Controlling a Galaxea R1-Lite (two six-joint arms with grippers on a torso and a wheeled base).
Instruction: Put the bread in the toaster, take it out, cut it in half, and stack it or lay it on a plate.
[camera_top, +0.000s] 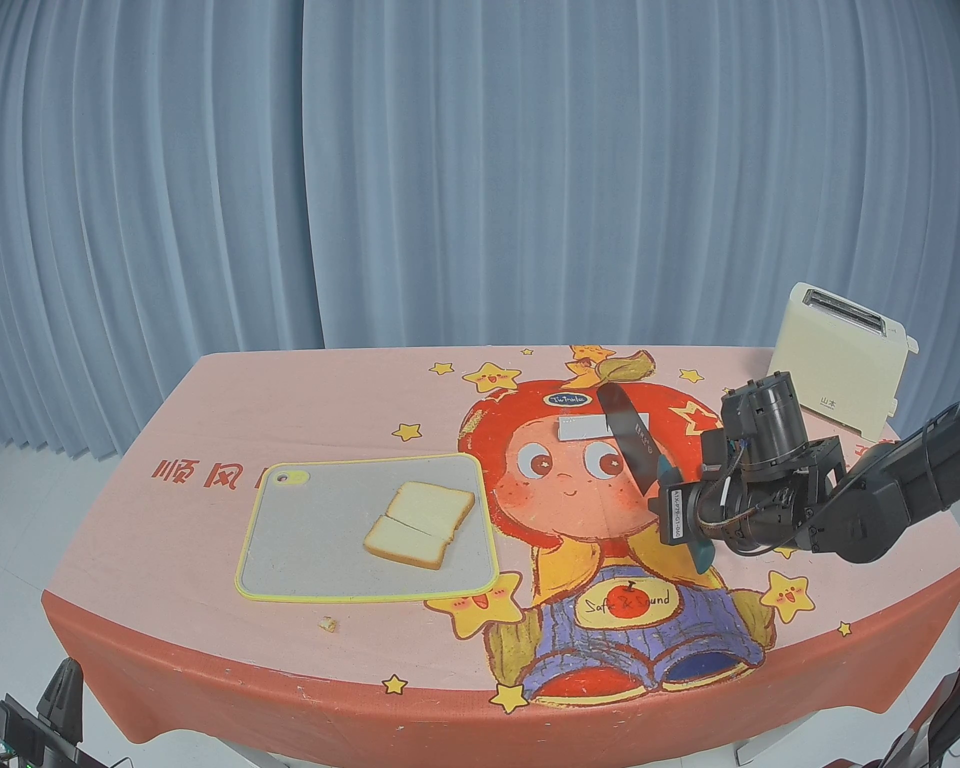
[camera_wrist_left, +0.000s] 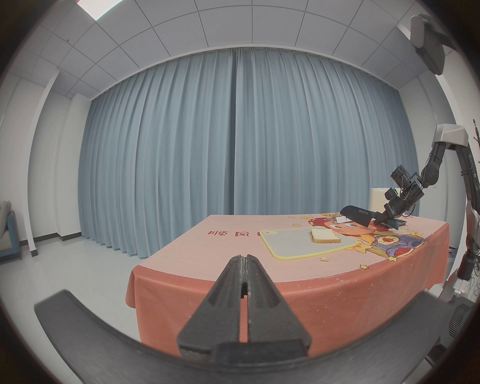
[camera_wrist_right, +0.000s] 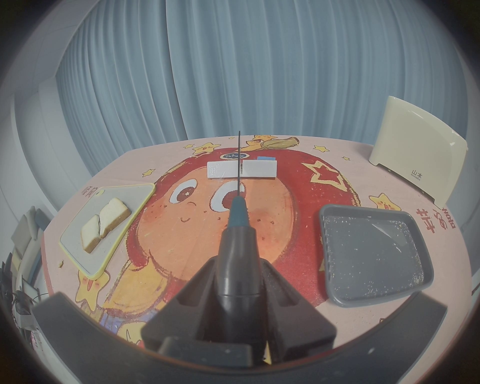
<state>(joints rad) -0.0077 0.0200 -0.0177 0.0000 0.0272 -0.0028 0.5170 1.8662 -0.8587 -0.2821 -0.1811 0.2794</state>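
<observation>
Right end effector (camera_wrist_right: 239, 262) grips knife (camera_top: 628, 435) | bread (camera_top: 420, 523) well apart, leftward

Wide table (camera_top: 150, 540) with curved front edge, covered whole by pink cloth (camera_top: 330, 400) hanging down at the front. Shows on the cloth a big cartoon child with red hair, yellow stars around, red characters at the left. Carries on the left part a grey board (camera_top: 300, 540) with yellow rim, flat, near the front edge. Has a small crumb (camera_top: 327, 625) on the cloth just before the board's front rim. Holds a white flat strip (camera_top: 580, 428) on the cartoon's forehead, well apart from the board. Bears at the far right corner a cream toaster (camera_top: 840, 365), upright, slot upward. Bears also a dark grey tray (camera_wrist_right: 380, 250), nearer than the toaster, right of the cartoon's face, dotted with pale specks.
</observation>
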